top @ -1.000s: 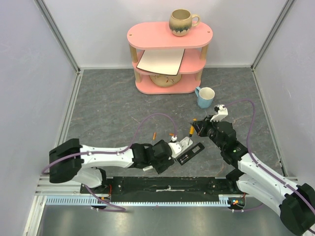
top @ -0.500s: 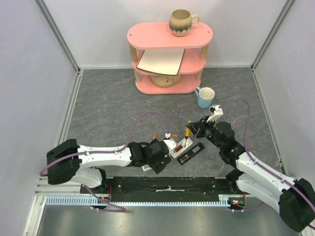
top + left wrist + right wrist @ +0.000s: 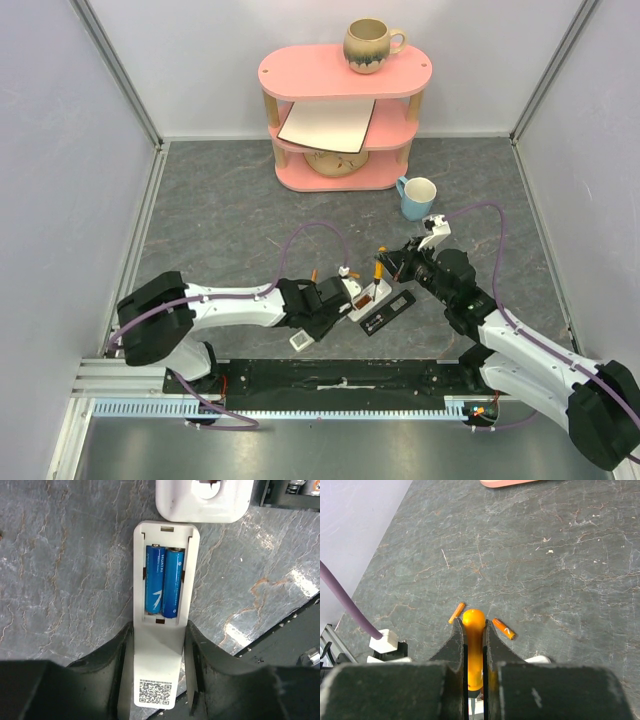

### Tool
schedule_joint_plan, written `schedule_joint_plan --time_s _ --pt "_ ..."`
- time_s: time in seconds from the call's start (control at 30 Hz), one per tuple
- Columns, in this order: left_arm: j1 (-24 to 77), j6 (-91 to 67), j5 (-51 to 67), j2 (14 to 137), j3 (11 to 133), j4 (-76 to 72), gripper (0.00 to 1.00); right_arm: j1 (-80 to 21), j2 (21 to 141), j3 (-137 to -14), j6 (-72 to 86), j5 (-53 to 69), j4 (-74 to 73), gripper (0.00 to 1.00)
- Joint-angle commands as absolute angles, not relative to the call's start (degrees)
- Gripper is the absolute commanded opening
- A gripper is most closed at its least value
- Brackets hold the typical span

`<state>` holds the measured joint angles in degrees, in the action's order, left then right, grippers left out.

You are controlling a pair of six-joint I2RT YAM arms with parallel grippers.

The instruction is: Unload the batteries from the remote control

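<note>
Fig. Walled work cell with a grey, slate-patterned floor (image 3: 220,220).
Pale walls (image 3: 60,150) enclose three sides; a pink three-tier shelf (image 3: 345,72) stands near the back wall.

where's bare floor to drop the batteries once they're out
Widest bare patch: the grey mat left of the pink shelf. Another lies right of the blue mug. Crowded: around the white remote, hemmed by the black piece, the screwdriver and two loose orange batteries.
</note>
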<state>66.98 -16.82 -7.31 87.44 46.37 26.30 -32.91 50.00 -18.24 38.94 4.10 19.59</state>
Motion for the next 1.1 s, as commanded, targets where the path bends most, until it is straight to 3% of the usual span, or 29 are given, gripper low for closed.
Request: schedule_joint_plan --time_s 0.0,0.33,0.67,0.8,1.07 --pt "66.01 -15.03 -10.63 84.56 46.24 24.97 0.02 -33.05 49.57 -18.54 38.14 3.6 20.92 0.0" --pt "55.65 -6.44 -11.34 68.38 47.54 20.84 0.02 -33.05 51.06 -21.18 36.91 1.93 19.95 0.0" --pt "48.52 7.64 -4.93 81.19 57.65 17.31 0.02 -31.12 56.69 -27.85 36.74 4.83 19.34 0.0" --pt "48.52 11.6 2.87 85.86 55.99 16.7 0.02 -29.01 56.08 -29.18 35.77 5.71 17.5 0.0" --pt "52.03 13.62 4.93 87.8 52.39 14.59 0.02 -26.81 57.57 -27.51 36.82 9.22 20.9 0.0"
